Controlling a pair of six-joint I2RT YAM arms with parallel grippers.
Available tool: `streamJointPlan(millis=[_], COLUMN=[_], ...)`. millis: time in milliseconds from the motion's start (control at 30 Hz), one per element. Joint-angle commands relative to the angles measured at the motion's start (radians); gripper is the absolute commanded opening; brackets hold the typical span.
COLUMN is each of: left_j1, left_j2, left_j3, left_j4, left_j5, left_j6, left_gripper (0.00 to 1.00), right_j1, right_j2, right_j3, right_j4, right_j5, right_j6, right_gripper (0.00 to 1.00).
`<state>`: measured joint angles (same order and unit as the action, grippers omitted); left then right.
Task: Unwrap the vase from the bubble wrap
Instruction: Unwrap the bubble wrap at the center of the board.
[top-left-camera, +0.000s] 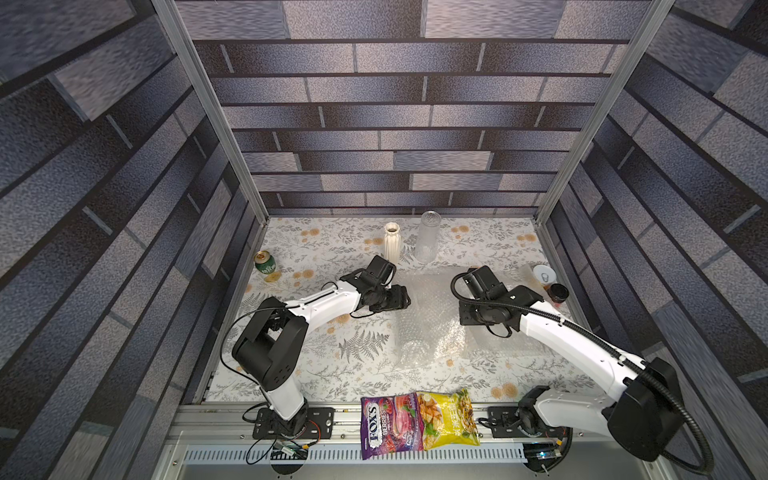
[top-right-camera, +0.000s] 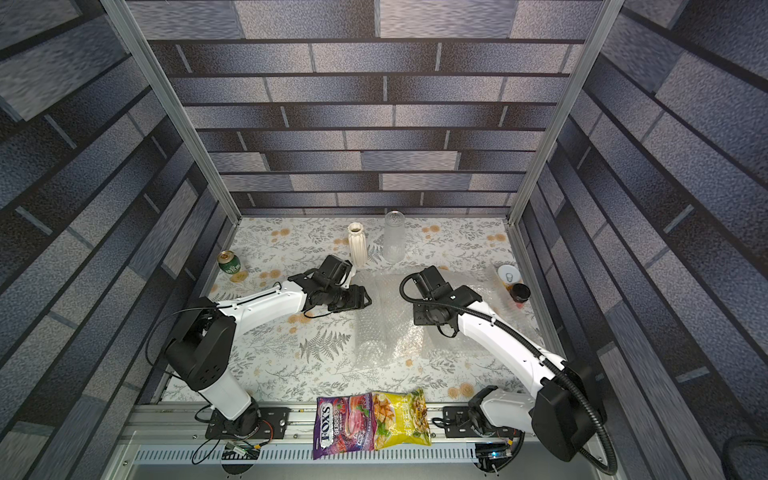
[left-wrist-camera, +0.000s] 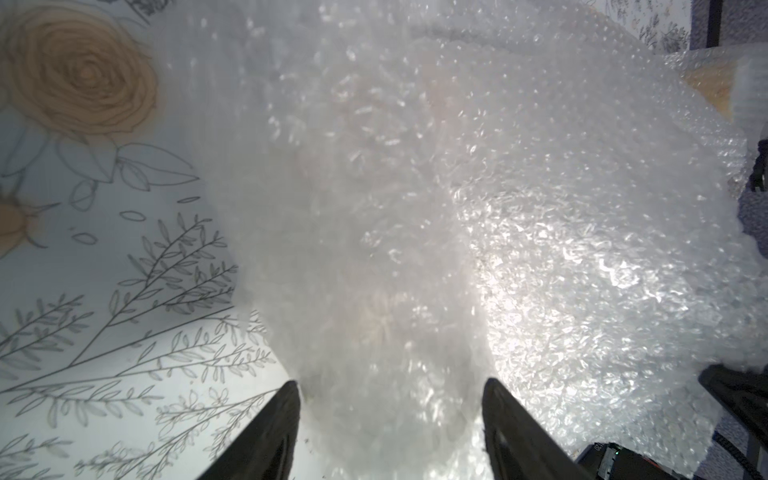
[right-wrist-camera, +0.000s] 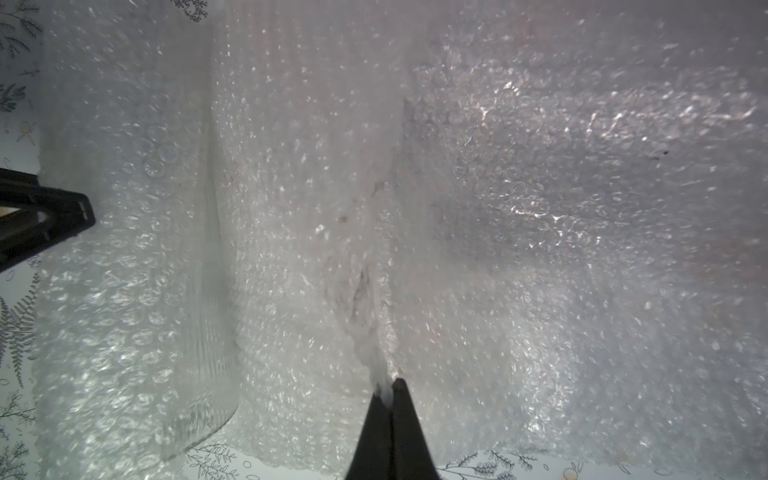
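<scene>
On floral tabletop, bubble wrap, brick-print walls

From where I stand, the purple candy bag, lower middle in both top views, reads "FOX'S BERRIES"; the green can's lettering is too small to read.

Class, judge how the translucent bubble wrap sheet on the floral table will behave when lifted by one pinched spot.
Probably floppy: the translucent bubble wrap sheet bunches into a ridge where the right gripper pinches it. Likely very light, being thin air-filled film. Pulling may roll the ribbed glass vase seen through it.
</scene>
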<state>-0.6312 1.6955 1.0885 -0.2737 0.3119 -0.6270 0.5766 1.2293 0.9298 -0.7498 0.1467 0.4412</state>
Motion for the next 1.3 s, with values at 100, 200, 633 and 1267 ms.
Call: streamJointPlan(millis=[100, 200, 633, 1267], left_j1=[-0.027, -0.032, -0.032, 0.04], left_j2=[0.079, 0.122, 0.252, -0.062], left_j3=[0.089, 0.122, 0.312, 0.067], left_j4=[0.034, 0.055, 0.026, -0.102], left_j5=[0.041, 0.062, 0.105, 0.008], left_j6=[0.037, 0.039, 0.111, 0.133], left_gripper=[0.7, 0.7, 0.68, 0.7], right_j1=[-0.031, -0.033, -0.036, -0.047], right_j2=[-0.049, -0.061, -0.087, -0.096], right_j3=[-0.021, -0.028, -0.03, -0.033], right_j4=[-0.065, -0.069, -0.088, -0.059], right_j5=[0.033, 0.028, 0.033, -0.024], right_j6=[-0.009, -0.005, 0.017, 0.025], right_gripper=[0.0, 0.0, 0.0, 0.0])
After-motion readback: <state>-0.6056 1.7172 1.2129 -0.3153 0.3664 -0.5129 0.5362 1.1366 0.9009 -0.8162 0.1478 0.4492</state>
